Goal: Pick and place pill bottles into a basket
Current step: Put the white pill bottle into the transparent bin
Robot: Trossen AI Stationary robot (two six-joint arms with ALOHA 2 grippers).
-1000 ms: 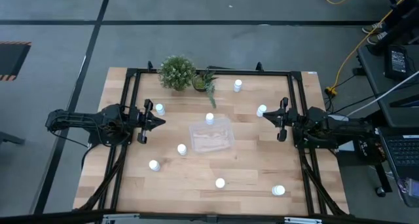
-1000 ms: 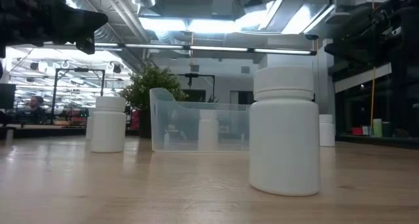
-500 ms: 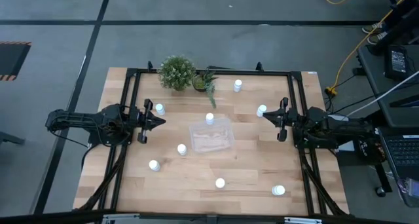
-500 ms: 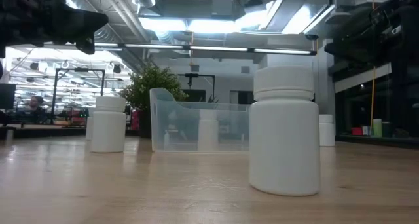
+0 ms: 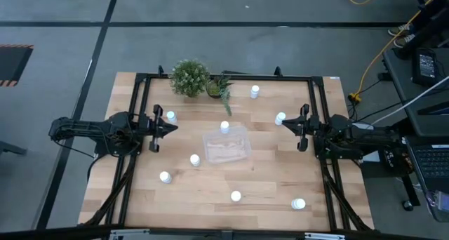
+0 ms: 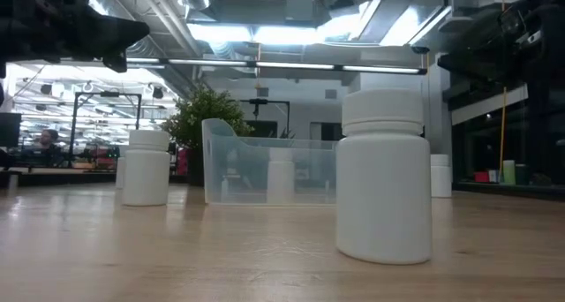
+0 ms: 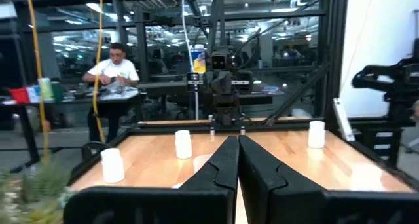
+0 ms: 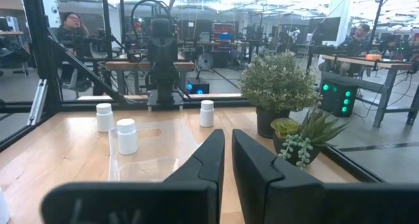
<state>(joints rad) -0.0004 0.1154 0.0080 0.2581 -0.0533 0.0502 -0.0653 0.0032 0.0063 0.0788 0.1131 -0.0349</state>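
Several white pill bottles stand upright on their bases, scattered on the wooden table: one (image 5: 171,116) beside my left gripper, one (image 5: 280,118) beside my right gripper, one (image 5: 224,127) at the far edge of the basket, and others (image 5: 195,159) (image 5: 236,196) nearer the front. The clear plastic basket (image 5: 226,144) sits on the table's middle; I see no bottle inside it. My left gripper (image 5: 170,129) is shut and empty above the table's left side. My right gripper (image 5: 287,125) is shut and empty above the right side. Both point inward across the table.
A green potted plant (image 5: 189,77) and a small succulent (image 5: 219,88) stand at the far edge. A black frame (image 5: 224,77) runs around the table. One bottle (image 6: 384,174) stands close to the low camera. People sit at desks beyond the table (image 7: 114,67).
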